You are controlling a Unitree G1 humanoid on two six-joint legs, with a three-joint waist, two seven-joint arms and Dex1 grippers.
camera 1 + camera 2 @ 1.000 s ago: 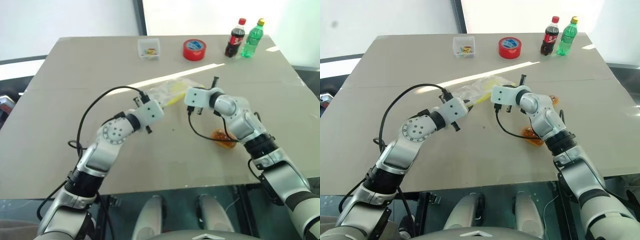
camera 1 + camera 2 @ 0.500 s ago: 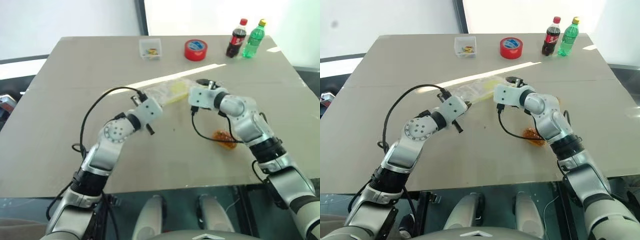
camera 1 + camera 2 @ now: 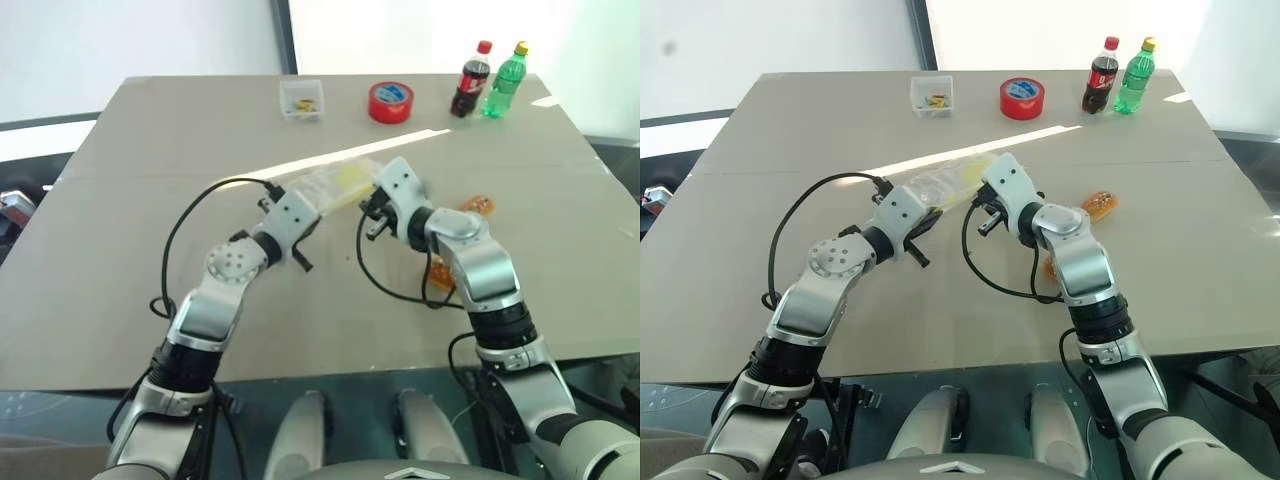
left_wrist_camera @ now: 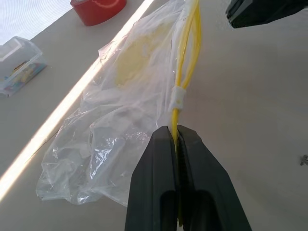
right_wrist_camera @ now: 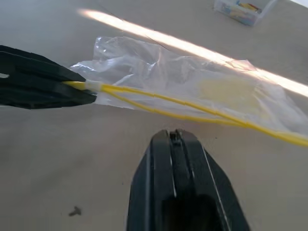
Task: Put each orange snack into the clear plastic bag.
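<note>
We see our left gripper pinched on the yellow strip of the clear plastic bag, mid-tabletop. Our right gripper is closed, holding nothing, beside the bag. Two orange snacks lie right of it.

Both arms reach forward, elbows bent, wrists angled toward each other. The left gripper is pinched closed on the clear plastic bag's yellow strip; the right gripper is closed, empty, nearby.
</note>
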